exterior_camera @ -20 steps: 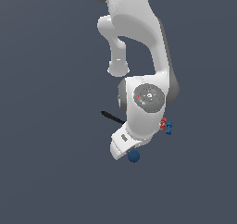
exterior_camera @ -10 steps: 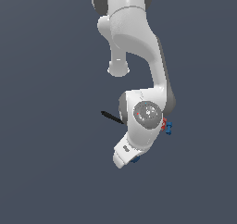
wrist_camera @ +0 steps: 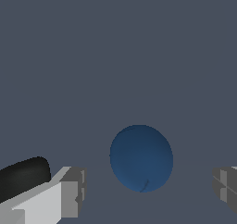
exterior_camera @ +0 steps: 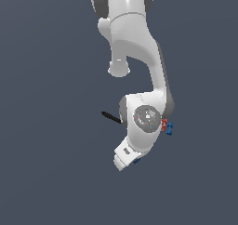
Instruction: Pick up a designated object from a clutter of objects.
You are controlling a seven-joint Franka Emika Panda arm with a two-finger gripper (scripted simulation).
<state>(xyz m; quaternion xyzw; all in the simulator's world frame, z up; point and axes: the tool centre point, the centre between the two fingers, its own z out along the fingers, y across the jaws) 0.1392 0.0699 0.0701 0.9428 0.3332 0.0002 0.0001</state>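
Gripper over the dark-blue ball, fingers wide apart, nothing grasped yet.

In the wrist view the ball lies on the grey floor between the two fingertips, touching neither; closing and lifting remain, by my judgement. In the exterior view the arm hides most of the ball, with the black spatula, red packet and bright-blue piece further back. Being round, the ball has no long axis or pointing direction.
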